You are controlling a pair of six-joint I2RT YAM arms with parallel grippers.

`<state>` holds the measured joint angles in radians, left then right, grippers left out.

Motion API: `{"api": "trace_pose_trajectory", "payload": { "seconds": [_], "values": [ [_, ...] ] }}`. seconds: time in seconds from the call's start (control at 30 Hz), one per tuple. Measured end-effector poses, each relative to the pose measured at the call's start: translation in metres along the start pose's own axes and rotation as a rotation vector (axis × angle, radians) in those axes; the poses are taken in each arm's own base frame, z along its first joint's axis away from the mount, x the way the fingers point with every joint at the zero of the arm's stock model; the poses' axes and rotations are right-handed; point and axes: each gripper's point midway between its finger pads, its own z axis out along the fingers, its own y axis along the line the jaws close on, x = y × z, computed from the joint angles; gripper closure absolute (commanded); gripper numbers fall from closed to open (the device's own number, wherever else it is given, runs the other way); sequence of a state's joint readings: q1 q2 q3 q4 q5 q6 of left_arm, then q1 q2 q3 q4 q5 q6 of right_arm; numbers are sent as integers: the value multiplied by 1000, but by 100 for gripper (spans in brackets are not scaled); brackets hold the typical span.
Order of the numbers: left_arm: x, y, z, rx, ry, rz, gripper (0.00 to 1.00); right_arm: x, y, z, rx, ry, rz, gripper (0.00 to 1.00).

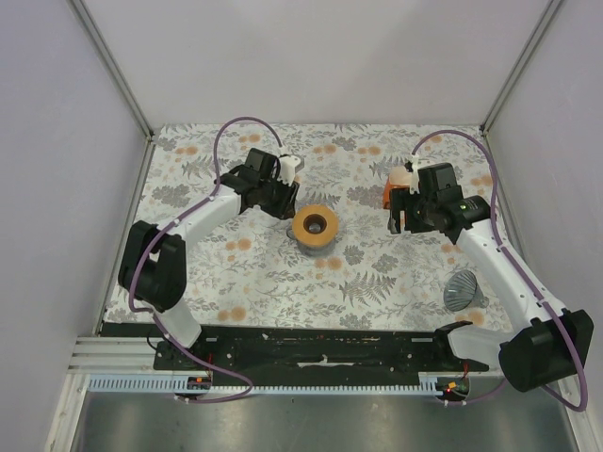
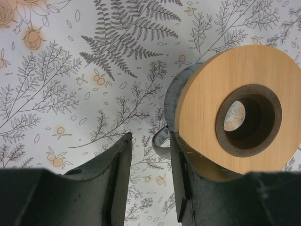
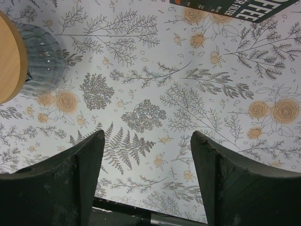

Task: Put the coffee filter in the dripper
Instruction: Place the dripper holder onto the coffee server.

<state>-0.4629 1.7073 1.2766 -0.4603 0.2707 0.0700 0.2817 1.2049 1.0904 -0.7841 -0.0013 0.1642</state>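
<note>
The dripper [image 2: 170, 96] is a see-through, ribbed grey cone [image 3: 42, 61] with a small side handle [image 2: 162, 139]. A tan ring [image 1: 325, 238] lies on top and hides it from above. My left gripper [image 2: 150, 136] is partly open just left of the ring [image 1: 283, 209]. The handle lies just past its tips, close to the right finger [image 2: 181, 179], and nothing is gripped. The coffee filter [image 1: 464, 290], a pale greyish cone, lies on its side at the front right. My right gripper [image 3: 148, 134] hangs wide open over bare cloth [image 1: 400, 224], well back from the filter.
An orange, white and black carton [image 1: 390, 191] marked COFFEE [image 3: 235, 9] stands just behind the right gripper. The tan ring [image 2: 202, 94] has a dark-edged hole, and its rim [image 3: 7, 61] shows in the right wrist view. White walls close the back and sides.
</note>
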Motion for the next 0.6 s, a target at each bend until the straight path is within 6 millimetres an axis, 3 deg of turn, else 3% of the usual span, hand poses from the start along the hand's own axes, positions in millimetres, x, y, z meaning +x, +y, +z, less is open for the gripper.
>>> {"api": "trace_pose_trajectory", "payload": {
  "seconds": [0.33, 0.47, 0.6],
  "values": [
    [0, -9, 1, 23, 3, 16, 56, 0, -1, 0, 3, -2, 4, 19],
    [0, -10, 1, 27, 3, 23, 55, 1, -4, -1, 12, -4, 7, 3],
    [1, -9, 1, 20, 5, 36, 52, 3, -17, -4, 82, -26, 43, 2]
  ]
}}
